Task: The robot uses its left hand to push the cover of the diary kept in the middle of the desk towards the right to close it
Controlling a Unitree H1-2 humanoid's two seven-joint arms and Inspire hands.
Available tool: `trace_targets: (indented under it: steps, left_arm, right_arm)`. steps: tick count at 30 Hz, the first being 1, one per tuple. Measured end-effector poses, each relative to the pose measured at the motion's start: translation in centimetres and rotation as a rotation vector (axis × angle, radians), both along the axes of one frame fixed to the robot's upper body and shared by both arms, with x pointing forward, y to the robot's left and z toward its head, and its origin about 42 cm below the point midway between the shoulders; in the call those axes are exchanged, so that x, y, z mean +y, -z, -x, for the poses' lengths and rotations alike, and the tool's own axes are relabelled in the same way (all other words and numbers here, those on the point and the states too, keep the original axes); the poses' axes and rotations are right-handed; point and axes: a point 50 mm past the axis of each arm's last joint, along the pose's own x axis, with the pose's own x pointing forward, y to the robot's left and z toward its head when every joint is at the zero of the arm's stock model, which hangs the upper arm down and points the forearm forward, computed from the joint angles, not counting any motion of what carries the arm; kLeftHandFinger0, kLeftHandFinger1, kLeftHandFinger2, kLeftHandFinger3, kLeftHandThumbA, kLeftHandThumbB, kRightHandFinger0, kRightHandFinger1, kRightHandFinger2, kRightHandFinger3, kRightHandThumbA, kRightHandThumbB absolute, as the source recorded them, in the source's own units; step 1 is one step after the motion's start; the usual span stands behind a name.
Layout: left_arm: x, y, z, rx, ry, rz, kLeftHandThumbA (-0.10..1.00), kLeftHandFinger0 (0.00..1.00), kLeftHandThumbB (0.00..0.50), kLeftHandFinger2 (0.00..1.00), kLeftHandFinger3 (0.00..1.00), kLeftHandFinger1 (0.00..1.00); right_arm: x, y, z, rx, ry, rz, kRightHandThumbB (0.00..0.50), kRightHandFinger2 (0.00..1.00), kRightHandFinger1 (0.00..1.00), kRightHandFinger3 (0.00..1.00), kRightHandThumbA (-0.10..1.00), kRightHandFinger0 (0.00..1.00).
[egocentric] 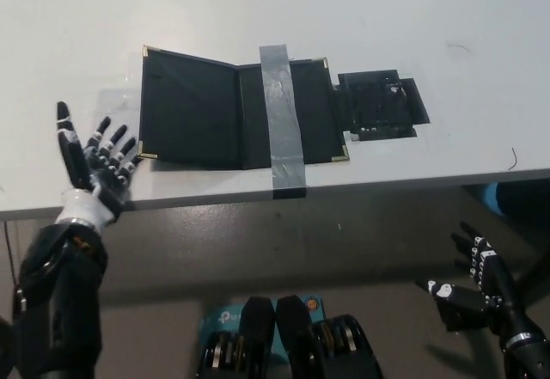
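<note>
A black diary (241,114) with gold corner tips lies open in the middle of the white desk (258,9). A strip of grey tape (280,119) runs across its right half and down over the desk's front edge. Its left cover (187,109) is tilted, its left edge raised off the desk. My left hand (96,166) is open, palm up, fingers spread, at the desk's front edge just left of the diary's lower left corner, not touching it. My black right hand (474,280) hangs open below the desk at the lower right.
A black flat pad (380,104) lies on the desk right of the diary. The desk's front edge crosses the picture below the diary. A blue thing (491,197) shows under the desk at the right.
</note>
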Motion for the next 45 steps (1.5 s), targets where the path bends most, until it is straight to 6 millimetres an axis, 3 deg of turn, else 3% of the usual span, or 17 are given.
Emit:
trace_targets:
  steps: [7, 18, 21, 25, 28, 30, 37, 41, 42, 45]
  left_arm:
    - [-3.6, 0.3, -0.6, -0.009, 0.031, 0.068, 1.0, 1.0, 0.223, 1.0, 1.0, 1.0]
    - [-7.2, 0.4, -0.7, -0.037, 0.037, 0.134, 1.0, 1.0, 0.228, 1.0, 1.0, 1.0]
    - [-7.9, 0.3, -0.7, -0.048, 0.033, 0.149, 1.0, 1.0, 0.293, 1.0, 1.0, 1.0]
    - [-8.8, 0.0, -0.7, -0.069, 0.048, 0.144, 1.0, 1.0, 0.315, 1.0, 1.0, 1.0]
    - [-11.1, 0.0, -0.6, -0.06, 0.11, 0.111, 1.0, 1.0, 0.324, 1.0, 1.0, 1.0]
    - [-12.6, -0.5, -0.7, -0.07, 0.151, 0.051, 1.0, 1.0, 0.337, 1.0, 1.0, 1.0]
    - [-17.1, -2.0, -1.2, -0.122, 0.354, -0.244, 1.0, 1.0, 0.237, 1.0, 1.0, 1.0]
    - [-18.5, -1.4, -1.0, -0.138, 0.467, -0.457, 1.0, 1.0, 0.315, 1.0, 1.0, 1.0]
    - [-18.6, -1.4, -1.1, -0.145, 0.484, -0.502, 1.0, 1.0, 0.356, 1.0, 1.0, 1.0]
    - [-18.8, -1.6, -1.5, -0.185, 0.535, -0.658, 1.0, 1.0, 0.372, 1.0, 1.0, 1.0]
  right_arm:
    - [0.1, 0.0, 0.0, 0.001, -0.009, 0.004, 0.498, 0.94, 0.97, 1.0, 1.0, 0.89]
    - [0.3, -0.4, -0.4, -0.008, -0.023, 0.013, 0.499, 0.93, 0.95, 1.0, 1.0, 0.87]
    - [0.3, -0.4, -0.4, -0.009, -0.024, 0.014, 0.5, 0.91, 0.93, 1.0, 1.0, 0.87]
    - [0.4, -0.4, -0.5, -0.007, -0.025, 0.014, 0.5, 0.91, 0.93, 1.0, 1.0, 0.87]
    - [0.5, -0.5, -0.6, -0.01, -0.028, 0.015, 0.496, 0.9, 0.92, 1.0, 1.0, 0.86]
    - [0.4, -0.5, -0.6, -0.009, -0.028, 0.015, 0.5, 0.91, 0.93, 1.0, 1.0, 0.87]
    - [0.7, -0.5, -0.6, -0.01, -0.037, 0.017, 0.498, 0.9, 0.92, 1.0, 1.0, 0.86]
    - [0.7, -0.5, -0.6, -0.008, -0.038, 0.018, 0.494, 0.9, 0.92, 1.0, 1.0, 0.87]
    - [0.7, -0.5, -0.6, -0.007, -0.037, 0.018, 0.489, 0.91, 0.93, 1.0, 1.0, 0.88]
    - [0.7, -0.4, -0.6, -0.006, -0.038, 0.017, 0.484, 0.91, 0.93, 1.0, 1.0, 0.87]
